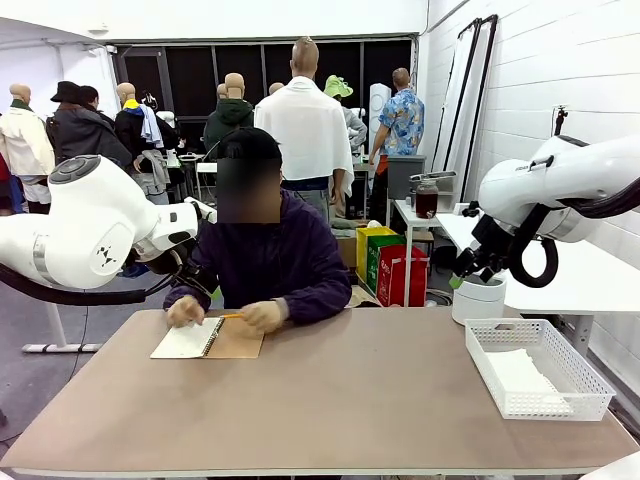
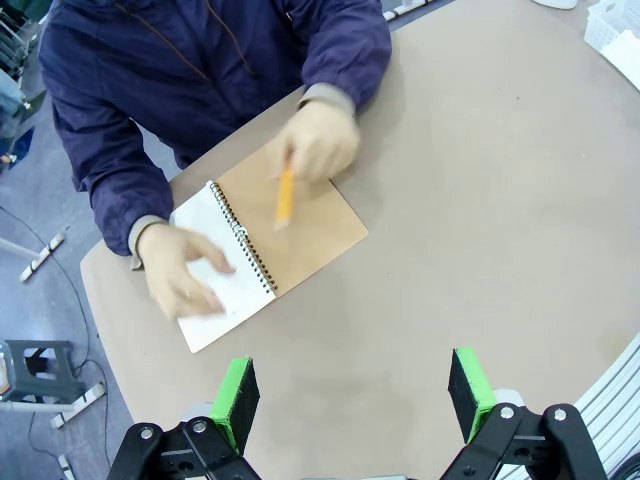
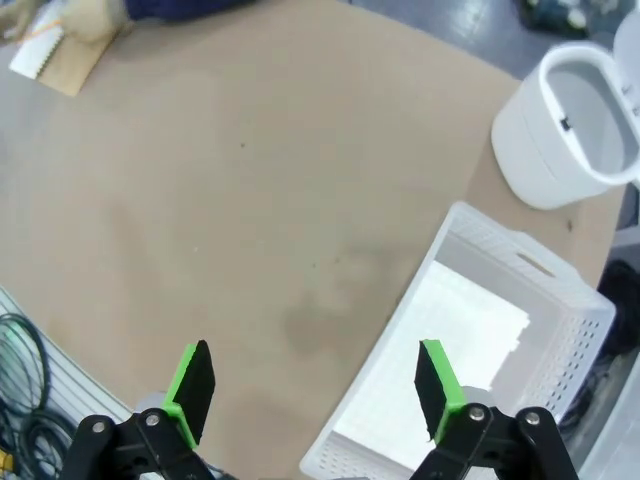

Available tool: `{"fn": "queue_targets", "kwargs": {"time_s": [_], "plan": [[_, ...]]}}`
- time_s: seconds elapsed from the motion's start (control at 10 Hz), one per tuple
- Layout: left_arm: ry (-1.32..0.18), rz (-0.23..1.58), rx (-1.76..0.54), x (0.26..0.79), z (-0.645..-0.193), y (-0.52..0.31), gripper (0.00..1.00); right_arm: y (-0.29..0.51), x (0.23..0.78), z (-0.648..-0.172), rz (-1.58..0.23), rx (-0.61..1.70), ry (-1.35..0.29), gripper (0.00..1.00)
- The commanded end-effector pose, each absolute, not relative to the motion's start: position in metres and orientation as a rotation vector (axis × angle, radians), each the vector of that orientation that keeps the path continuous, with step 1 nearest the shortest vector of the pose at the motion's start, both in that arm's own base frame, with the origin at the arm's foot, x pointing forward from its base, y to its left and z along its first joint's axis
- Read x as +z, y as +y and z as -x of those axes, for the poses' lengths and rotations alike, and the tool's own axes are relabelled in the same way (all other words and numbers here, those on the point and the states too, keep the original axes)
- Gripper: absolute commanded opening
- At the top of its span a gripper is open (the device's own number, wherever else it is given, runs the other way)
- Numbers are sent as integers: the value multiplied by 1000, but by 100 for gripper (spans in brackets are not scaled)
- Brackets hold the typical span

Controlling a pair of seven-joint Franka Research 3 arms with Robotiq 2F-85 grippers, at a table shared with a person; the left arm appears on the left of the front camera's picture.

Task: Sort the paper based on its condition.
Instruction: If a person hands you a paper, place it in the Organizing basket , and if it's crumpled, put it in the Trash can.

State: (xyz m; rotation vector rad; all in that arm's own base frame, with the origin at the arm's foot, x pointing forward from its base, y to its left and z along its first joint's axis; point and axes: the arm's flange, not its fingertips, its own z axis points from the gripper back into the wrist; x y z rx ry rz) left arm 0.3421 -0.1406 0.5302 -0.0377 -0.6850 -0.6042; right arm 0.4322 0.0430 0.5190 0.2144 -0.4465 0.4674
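White paper [image 1: 525, 378] lies flat inside the white mesh basket [image 1: 556, 405] at the table's right. In the right wrist view my right gripper [image 3: 312, 392] hangs open and empty high above the table, over the near edge of the basket [image 3: 520, 262] with the paper [image 3: 465, 340] in it. My left gripper [image 2: 353, 400] is also open and empty, high over the table, apart from the person's spiral notebook [image 2: 310, 230]. The person presses one hand [image 2: 180, 270] on its white page and holds an orange pencil [image 2: 285, 197] in the other.
The notebook [image 1: 207, 338] lies at the table's far left in front of the seated person. A white round bin [image 1: 478, 298] stands on the table's far right corner, also seen as the bin [image 3: 570, 120] beyond the basket. My left arm [image 1: 90, 230] and right arm [image 1: 560, 185] are raised at the sides.
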Motion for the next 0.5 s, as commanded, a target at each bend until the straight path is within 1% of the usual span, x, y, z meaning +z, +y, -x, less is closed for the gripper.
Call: {"fn": "queue_targets", "kwargs": {"time_s": [0.0, 0.1, 0.4], "plan": [[-684, 37, -603, 530, -343, -140, 100, 64, 528, -418, -192, 598, -582, 100], [-684, 37, -603, 530, -343, -140, 100, 76, 533, -410, -163, 645, -647, 100], [-684, 37, -603, 530, -343, -140, 100, 94, 543, -387, -135, 768, -738, 100]]}}
